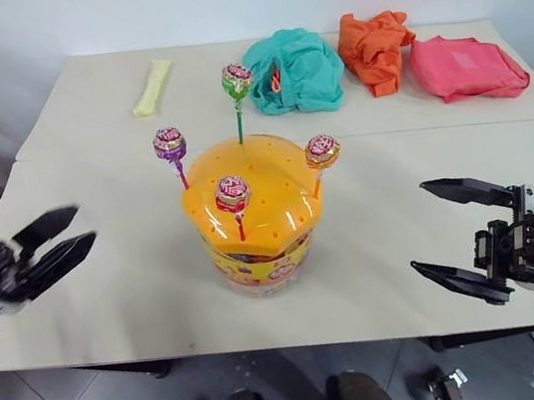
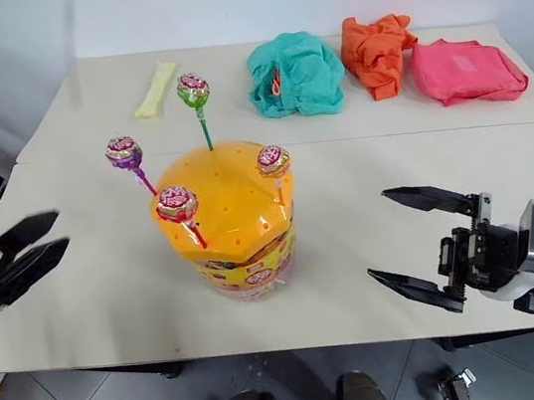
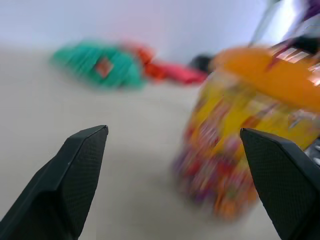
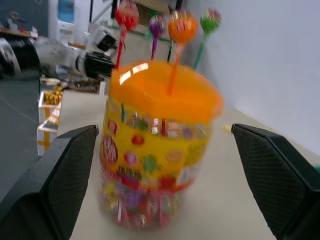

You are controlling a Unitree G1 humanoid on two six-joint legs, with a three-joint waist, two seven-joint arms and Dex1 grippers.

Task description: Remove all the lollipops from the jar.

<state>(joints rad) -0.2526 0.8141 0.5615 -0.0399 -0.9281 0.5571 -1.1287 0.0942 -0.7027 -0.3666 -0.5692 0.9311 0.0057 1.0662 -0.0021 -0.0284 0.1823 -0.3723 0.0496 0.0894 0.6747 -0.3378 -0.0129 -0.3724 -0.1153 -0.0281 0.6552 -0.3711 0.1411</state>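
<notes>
The jar (image 1: 257,247), a clear tub with a yellow label and a domed orange lid (image 1: 254,177), stands near the table's front edge, between my two arms. Several lollipops stand upright with their sticks in the lid's holes: purple (image 1: 169,144), green (image 1: 236,81), orange (image 1: 322,150) and pink (image 1: 233,194). My left gripper (image 1: 85,225) is open to the left of the jar, well apart from it. On the jar's right, my right gripper (image 1: 419,227) is open too, aimed at the jar (image 4: 155,155) and holding nothing.
At the table's back lie a pale yellow-green cloth (image 1: 153,86), a teal cloth (image 1: 298,70), an orange cloth (image 1: 375,48) and a pink cloth (image 1: 466,66). The table's front edge (image 1: 267,331) runs just below the jar, with grey floor beyond.
</notes>
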